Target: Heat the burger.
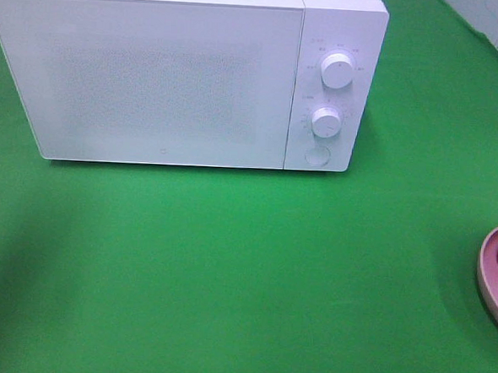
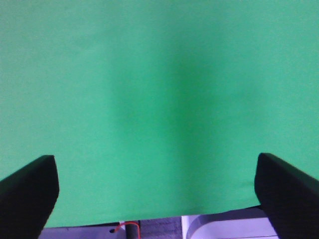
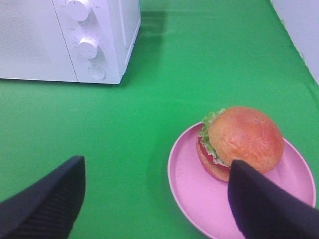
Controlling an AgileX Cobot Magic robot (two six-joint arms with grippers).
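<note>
Sitting at the back left of the green cloth (image 1: 227, 270): a white microwave (image 1: 167, 76), door shut, with two round knobs, upper (image 1: 336, 70) and lower (image 1: 326, 122), stacked on its right-hand panel and a round button (image 1: 317, 156) beneath them. Hovering over bare green cloth: the left gripper (image 2: 157, 191), dark fingers (image 2: 27, 196) spread wide apart, holding nothing. Lying near the right edge of the table, well apart from the microwave: a pink plate (image 3: 199, 189). Resting on that plate, tilted on its side toward the far rim: the burger (image 3: 241, 142), golden-brown bun facing up, green lettuce and a red layer showing at the seam. Hanging high above the table: the right gripper (image 3: 157, 199), fingers (image 3: 264, 204) spread wide, gripping nothing.
</note>
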